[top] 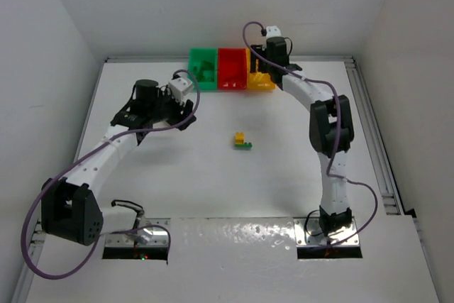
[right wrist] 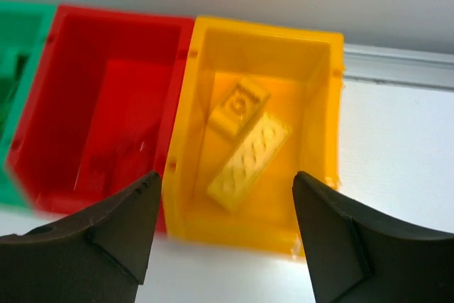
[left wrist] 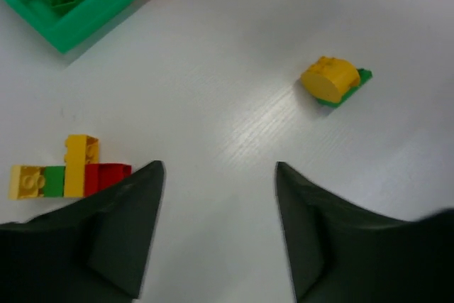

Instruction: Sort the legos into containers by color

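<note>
3 small open-top plastic bins, green, red and yellow, are lined up touching at the far edge of the white table, presumably so each colour has 1 fixed drop place. The right gripper is held above the yellow bin, jaws parted and empty; 2 pale yellow plastic bricks lie inside, below the gap. The left gripper is likewise spread and empty, high over the table, probably to approach loose pieces: a joined yellow, green and red brick cluster lies just beside 1 finger, outside the gap, and a yellow-on-green piece is seen ahead, well apart
</note>
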Robot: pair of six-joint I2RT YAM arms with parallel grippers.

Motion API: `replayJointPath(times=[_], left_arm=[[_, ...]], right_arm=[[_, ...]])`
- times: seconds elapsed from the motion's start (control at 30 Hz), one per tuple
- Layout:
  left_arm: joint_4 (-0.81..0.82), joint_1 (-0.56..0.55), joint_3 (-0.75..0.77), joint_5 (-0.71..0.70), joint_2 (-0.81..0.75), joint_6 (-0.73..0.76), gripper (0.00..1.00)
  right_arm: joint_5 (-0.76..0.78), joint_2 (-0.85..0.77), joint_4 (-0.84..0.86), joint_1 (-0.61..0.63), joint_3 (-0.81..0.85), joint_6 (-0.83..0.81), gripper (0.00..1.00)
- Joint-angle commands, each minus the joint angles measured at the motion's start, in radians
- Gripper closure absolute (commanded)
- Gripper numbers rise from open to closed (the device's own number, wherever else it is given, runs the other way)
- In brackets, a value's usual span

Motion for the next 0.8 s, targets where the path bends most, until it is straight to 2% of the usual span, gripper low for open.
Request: replayJointPath(times=[0.0,0.03,0.1,0.13,0.2,0.23,0.3,0.33,0.37,0.4,0.43,0.5,0.57,0.7,0.77], left_arm=[[-0.066,-0.066,0.073,0.109,0.03,0.171,0.47],[-0.09,-0.083,0.1,0.094,0.058,0.18,0.62],[-0.183,-0.145,0.202,0.101,0.167,0.215,0.64],[-0.218,-0.171,0.242,0.107,0.249,0.241,0.55],[-0.281,-0.263,0.336,0.094,0.329,0.311,0.44],[-0.282,-0.289,0.36,0.075,0.403,0.304,0.35],[-0.263,-0.337,0.439,0.07,0.477,0.205,0.24],[-0.239,-0.344,0.457,0.061,0.526,0.148,0.21],[-0.207,-0.349,0.465,0.029,0.54,-0.009,0.19],[-0.152,-0.35,0.465,-0.073,0.547,-0.093,0.18],[-0.141,-0.353,0.471,-0.11,0.557,-0.203,0.15],[-0.137,-0.37,0.48,-0.196,0.563,-0.273,0.07],[-0.145,-0.424,0.494,-0.241,0.58,-0.357,0.06],[-0.125,-0.537,0.484,-0.423,0.63,-0.395,0.08],[-0.116,-0.541,0.48,-0.486,0.647,-0.428,0.1]], right_arm=[[-0.135,-0.277,0.01,-0.002,-0.131,-0.089,0.26],[-0.171,-0.335,0.034,-0.001,-0.281,-0.105,0.25],[-0.198,-0.511,0.074,-0.002,-0.445,-0.134,0.22],[-0.219,-0.566,0.111,-0.002,-0.595,-0.146,0.22],[-0.232,-0.714,0.126,-0.002,-0.722,-0.148,0.21],[-0.23,-0.755,0.125,-0.002,-0.823,-0.148,0.21],[-0.213,-0.852,0.097,-0.001,-0.932,-0.117,0.21],[-0.19,-0.878,0.084,0.001,-0.96,-0.082,0.21],[-0.14,-0.929,0.073,-0.001,-0.989,-0.048,0.23],[-0.123,-0.95,0.05,0.001,-1.036,-0.005,0.25],[-0.103,-0.972,0.039,0.002,-1.055,0.006,0.28],[-0.068,-1.033,0.036,0.004,-1.118,0.057,0.3],[-0.01,-1.067,0.044,0.004,-1.156,0.104,0.3],[0.044,-1.121,0.051,0.005,-1.225,0.15,0.31],[0.043,-1.135,0.044,0.005,-1.235,0.145,0.31]])
